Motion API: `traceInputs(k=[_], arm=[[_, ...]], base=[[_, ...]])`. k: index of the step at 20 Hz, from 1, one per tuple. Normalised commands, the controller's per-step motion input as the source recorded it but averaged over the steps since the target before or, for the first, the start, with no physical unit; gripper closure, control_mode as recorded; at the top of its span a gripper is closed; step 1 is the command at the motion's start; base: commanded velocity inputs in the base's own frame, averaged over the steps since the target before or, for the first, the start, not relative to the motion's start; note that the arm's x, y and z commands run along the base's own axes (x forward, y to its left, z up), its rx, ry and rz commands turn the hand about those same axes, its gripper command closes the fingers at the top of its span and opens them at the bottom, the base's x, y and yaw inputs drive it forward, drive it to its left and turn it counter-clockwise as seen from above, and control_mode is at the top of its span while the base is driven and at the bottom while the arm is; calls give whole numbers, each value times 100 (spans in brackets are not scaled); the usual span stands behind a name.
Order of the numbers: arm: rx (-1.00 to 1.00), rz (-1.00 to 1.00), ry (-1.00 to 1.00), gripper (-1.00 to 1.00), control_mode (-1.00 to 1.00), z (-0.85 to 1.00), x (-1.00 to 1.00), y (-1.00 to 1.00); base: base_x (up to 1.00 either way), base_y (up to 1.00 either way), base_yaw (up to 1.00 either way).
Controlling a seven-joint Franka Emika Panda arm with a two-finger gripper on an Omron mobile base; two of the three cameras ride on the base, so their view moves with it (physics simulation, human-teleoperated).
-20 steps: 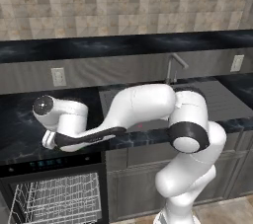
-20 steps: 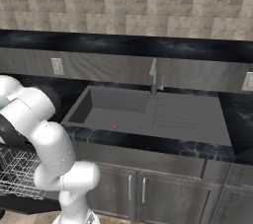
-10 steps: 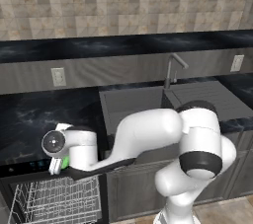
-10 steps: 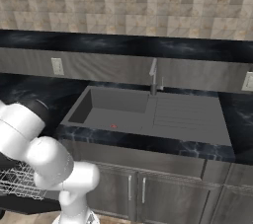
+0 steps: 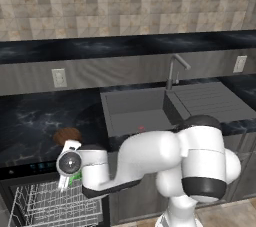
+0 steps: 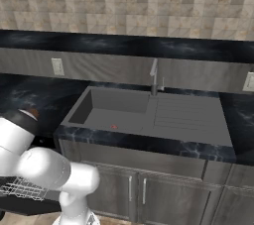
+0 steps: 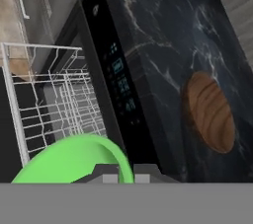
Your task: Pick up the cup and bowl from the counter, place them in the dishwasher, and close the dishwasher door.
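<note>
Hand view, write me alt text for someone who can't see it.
A bright green tapered cup sits at the dark tips of the gripper, above the white wire rack of the open dishwasher. Beyond its black control strip with blue lights, a shallow wood-coloured bowl rests on the glossy black marble counter.

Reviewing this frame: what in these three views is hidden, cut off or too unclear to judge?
- Bright green tapered cup: hand view, lower body cut off by the bottom band; left base view, just a green sliver behind the white wrist.
- Gripper: fingertips barely show, so the grip can't be confirmed.
- Shallow reddish-brown wooden bowl: right base view, mostly hidden by the arm.
- Dishwasher's white wire rack: cut off by frame edges.
- Blue control-strip lights: too small to read.
</note>
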Motion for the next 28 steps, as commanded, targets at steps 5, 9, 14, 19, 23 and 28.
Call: traceInputs(k=[5, 9, 14, 19, 23, 28], arm=[[0, 0, 0, 100, -100, -43, -2, 25], [0, 0, 0, 100, -100, -44, -9, 40], [-5, 0, 0, 100, -100, -46, -14, 45], [-6, 0, 0, 100, -100, -46, -15, 37], [-7, 0, 0, 100, -100, -50, -8, 25], [-4, 0, 0, 100, -100, -53, -1, 11]], base=[[0, 0, 0], [0, 0, 0], [0, 0, 0], [0, 0, 0], [0, 0, 0], [0, 0, 0]])
